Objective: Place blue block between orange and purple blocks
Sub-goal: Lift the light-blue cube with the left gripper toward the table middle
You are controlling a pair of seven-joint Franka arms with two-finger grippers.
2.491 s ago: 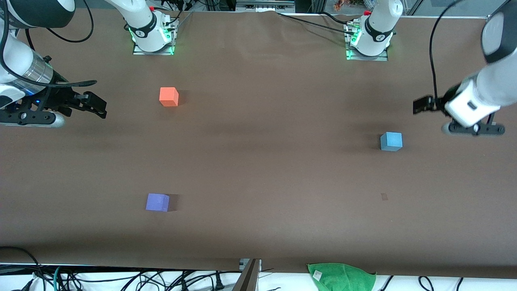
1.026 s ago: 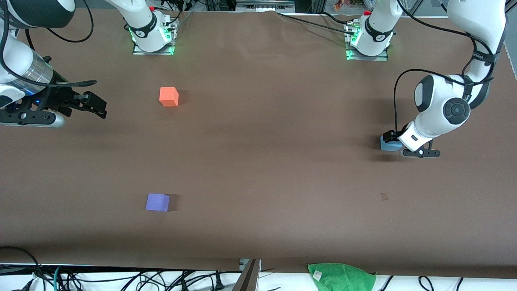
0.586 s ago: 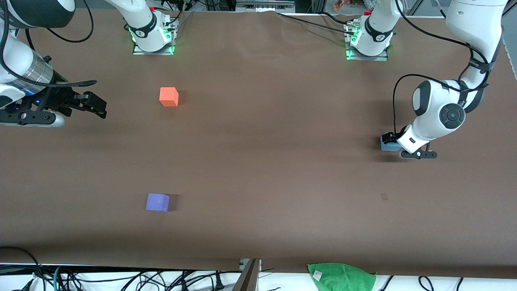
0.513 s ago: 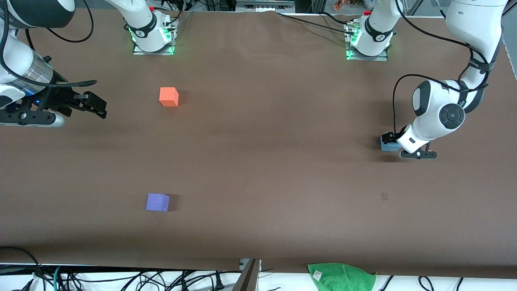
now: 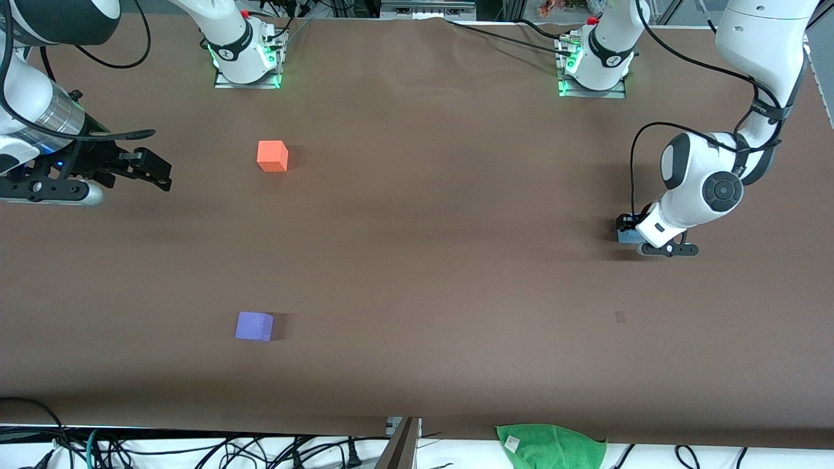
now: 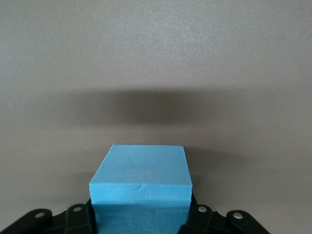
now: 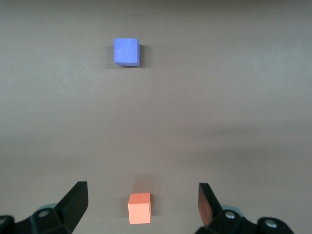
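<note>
The blue block [image 5: 625, 236] sits on the brown table [image 5: 430, 228] toward the left arm's end. My left gripper [image 5: 629, 229] is down at it. In the left wrist view the blue block [image 6: 141, 185] fills the space between the black fingers [image 6: 82, 220], which touch both its sides. The orange block [image 5: 272, 156] and the purple block [image 5: 254, 326] sit toward the right arm's end, the purple one nearer the front camera. My right gripper [image 5: 156, 170] waits open and empty, raised beside the orange block. The right wrist view shows the orange block [image 7: 139, 208] and the purple block [image 7: 126, 51].
A green cloth [image 5: 550, 446] lies at the table edge nearest the front camera. A small dark mark [image 5: 619, 317] is on the table, nearer the front camera than the blue block. Cables hang along that same edge.
My left arm has swung in and come down onto the blue block, and its fingers now flank the block. The right arm and the orange and purple blocks have not moved.
</note>
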